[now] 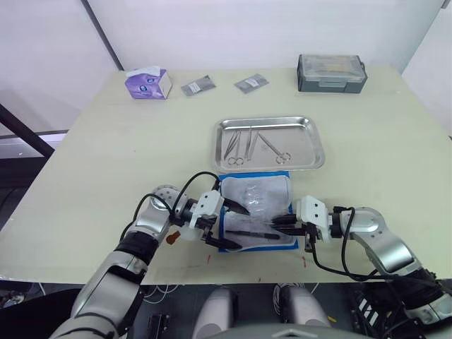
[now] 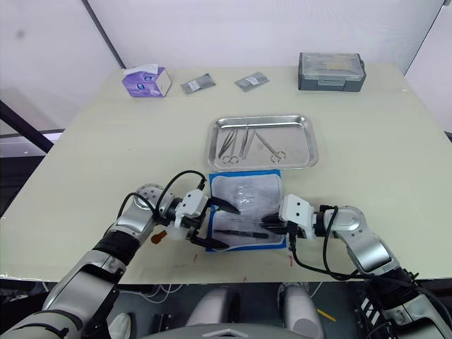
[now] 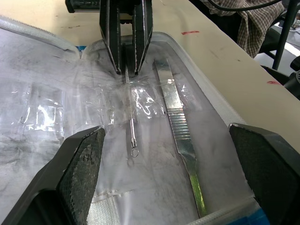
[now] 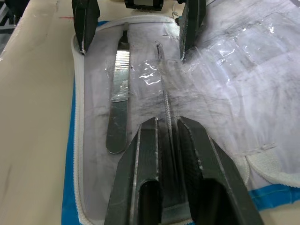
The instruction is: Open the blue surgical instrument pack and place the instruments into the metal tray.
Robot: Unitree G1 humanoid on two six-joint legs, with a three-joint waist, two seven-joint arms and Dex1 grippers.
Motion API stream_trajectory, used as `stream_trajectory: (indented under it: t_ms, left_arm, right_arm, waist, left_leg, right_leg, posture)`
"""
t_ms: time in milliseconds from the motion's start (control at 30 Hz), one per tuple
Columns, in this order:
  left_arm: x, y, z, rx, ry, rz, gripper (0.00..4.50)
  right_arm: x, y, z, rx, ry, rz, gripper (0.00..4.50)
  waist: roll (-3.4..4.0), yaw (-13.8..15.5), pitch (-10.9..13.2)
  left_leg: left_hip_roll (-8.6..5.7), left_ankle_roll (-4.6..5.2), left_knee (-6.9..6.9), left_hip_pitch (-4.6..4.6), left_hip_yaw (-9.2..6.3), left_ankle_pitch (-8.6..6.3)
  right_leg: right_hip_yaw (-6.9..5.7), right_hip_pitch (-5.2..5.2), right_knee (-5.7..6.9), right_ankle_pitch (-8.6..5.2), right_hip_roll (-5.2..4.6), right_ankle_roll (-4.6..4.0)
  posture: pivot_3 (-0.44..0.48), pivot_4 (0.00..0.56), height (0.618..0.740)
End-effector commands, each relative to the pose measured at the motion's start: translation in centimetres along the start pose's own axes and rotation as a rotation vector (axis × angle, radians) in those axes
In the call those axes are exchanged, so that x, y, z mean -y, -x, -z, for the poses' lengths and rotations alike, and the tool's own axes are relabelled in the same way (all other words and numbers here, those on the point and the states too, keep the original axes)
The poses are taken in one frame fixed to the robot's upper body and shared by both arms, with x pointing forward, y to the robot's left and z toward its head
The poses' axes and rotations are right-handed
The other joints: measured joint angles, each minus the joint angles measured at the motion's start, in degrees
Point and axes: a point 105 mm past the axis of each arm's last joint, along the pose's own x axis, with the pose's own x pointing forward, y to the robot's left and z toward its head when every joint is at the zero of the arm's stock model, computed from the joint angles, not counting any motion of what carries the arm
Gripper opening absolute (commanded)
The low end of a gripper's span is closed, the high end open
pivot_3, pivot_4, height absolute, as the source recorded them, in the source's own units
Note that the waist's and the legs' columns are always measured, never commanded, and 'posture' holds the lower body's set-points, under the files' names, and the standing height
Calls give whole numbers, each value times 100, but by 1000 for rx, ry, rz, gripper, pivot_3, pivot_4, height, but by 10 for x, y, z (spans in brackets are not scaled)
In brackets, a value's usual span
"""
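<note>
The blue surgical instrument pack (image 1: 256, 206) lies open near the table's front edge, its clear-plastic inside facing up. On it rest a flat metal instrument (image 3: 180, 136) and a thin wire-like instrument (image 3: 132, 136). My right gripper (image 1: 277, 223) is at the pack's right side, part open around one end of the thin instrument (image 4: 165, 101). At the pack's left side my left gripper (image 1: 239, 227) stands wide open over both instruments, holding nothing. The metal tray (image 1: 311, 145) sits just beyond the pack, with three scissor-like instruments (image 1: 251, 143) inside.
At the table's far edge are a grey lidded box (image 1: 332, 73), two small grey sachets (image 1: 198, 86) (image 1: 251, 83) and a purple tissue box (image 1: 148, 83). The table's front edge runs just behind both grippers.
</note>
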Motion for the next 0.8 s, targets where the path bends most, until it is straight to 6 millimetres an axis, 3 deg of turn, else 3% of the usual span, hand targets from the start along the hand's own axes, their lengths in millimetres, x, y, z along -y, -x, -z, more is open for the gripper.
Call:
stream_trajectory:
  t_ms: [33,533,633,800]
  left_arm:
    - [37,-12,40,-78,191,128,4500]
    - [37,-13,39,-74,193,129,4500]
    - [37,-13,39,-73,193,129,4500]
    - [37,-14,39,-73,192,131,4500]
  right_arm:
    - [3,4,-3,4,15,23,750]
    - [1,3,2,-6,-12,4,750]
    - [1,4,3,-4,-19,4,28]
    - [0,4,5,-14,-19,-1,28]
  waist:
    - [0,0,0]
    - [0,0,0]
    - [0,0,0]
    - [0,0,0]
  left_leg:
    - [0,0,0,0,0,0]
    - [0,0,0,0,-1,0]
    - [0,0,0,0,0,0]
    - [0,0,0,1,1,0]
  right_leg:
    - [0,0,0,0,0,0]
    - [0,0,0,0,0,0]
    - [0,0,0,0,0,0]
    - [0,1,0,0,0,0]
  posture:
    - [0,150,734]
    - [0,150,734]
    - [0,150,734]
    - [0,150,734]
